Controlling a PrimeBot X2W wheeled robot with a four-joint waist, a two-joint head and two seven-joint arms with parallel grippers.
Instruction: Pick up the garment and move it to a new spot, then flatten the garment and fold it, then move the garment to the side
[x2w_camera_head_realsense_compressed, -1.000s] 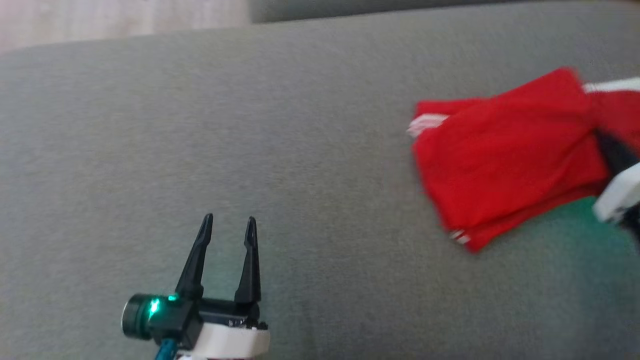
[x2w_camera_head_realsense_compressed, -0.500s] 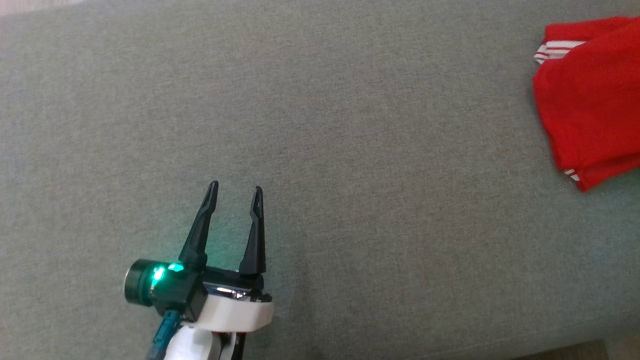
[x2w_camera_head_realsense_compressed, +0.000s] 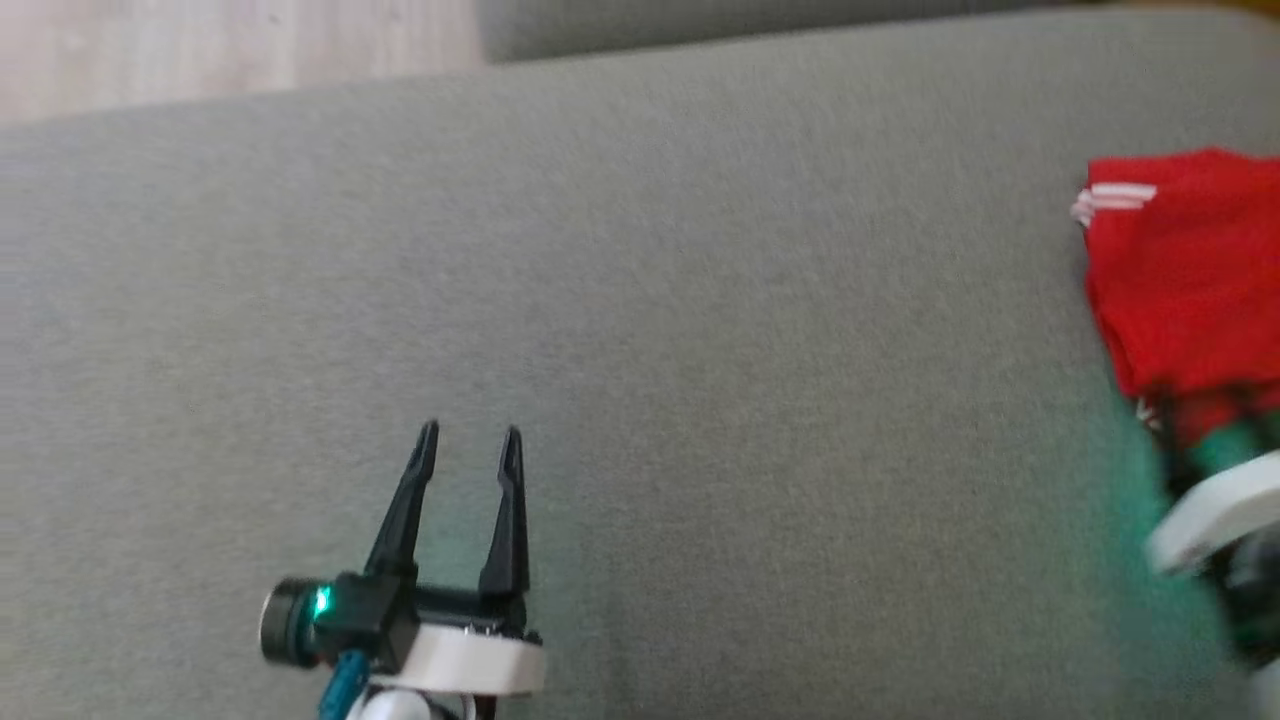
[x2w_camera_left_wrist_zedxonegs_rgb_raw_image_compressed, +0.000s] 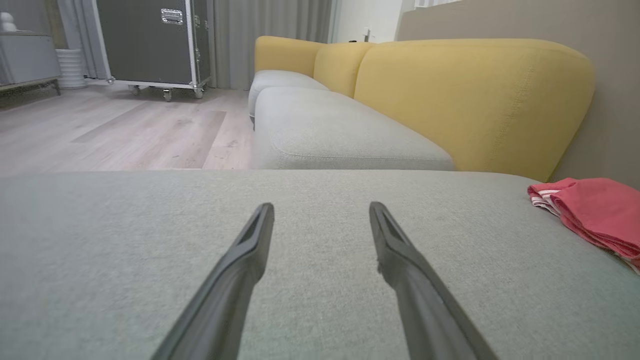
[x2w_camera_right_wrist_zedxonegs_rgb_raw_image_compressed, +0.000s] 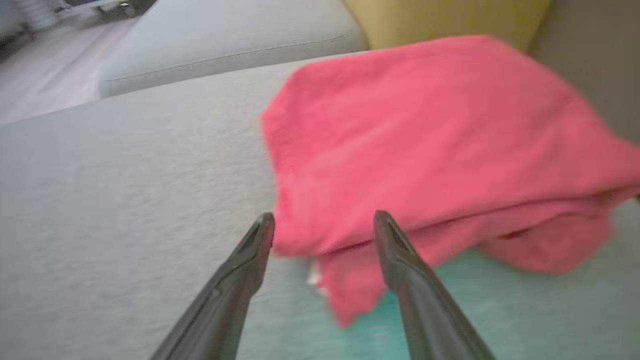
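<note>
Right, the red garment (x2w_camera_head_realsense_compressed: 1180, 290) lies folded on the grey seat cushion (x2w_camera_head_realsense_compressed: 700, 300). It is out at three o'clock in my head view, cut by the frame edge, with its white-striped hem (x2w_camera_head_realsense_compressed: 1115, 197) at its ten o'clock corner. Through the right wrist camera I see the right gripper (x2w_camera_right_wrist_zedxonegs_rgb_raw_image_compressed: 324, 216) at the cloth's near edge. Its two dark fingers (x2w_camera_right_wrist_zedxonegs_rgb_raw_image_compressed: 235, 280) stand wide apart, and the folded corner lies just past the gap between their tips, unpinched (the view is blurred, so I cannot tell whether a tip touches the fabric). In my head view that arm's pale cuff (x2w_camera_head_realsense_compressed: 1205, 515) sits smeared at four o'clock. The left gripper (x2w_camera_head_realsense_compressed: 470, 432) hangs at seven o'clock, well apart from the garment, its jaws spread wide over the cushion. At twelve o'clock in the left wrist view stand a yellow backrest (x2w_camera_left_wrist_zedxonegs_rgb_raw_image_compressed: 475, 100) and a pale wood floor (x2w_camera_left_wrist_zedxonegs_rgb_raw_image_compressed: 125, 130).
</note>
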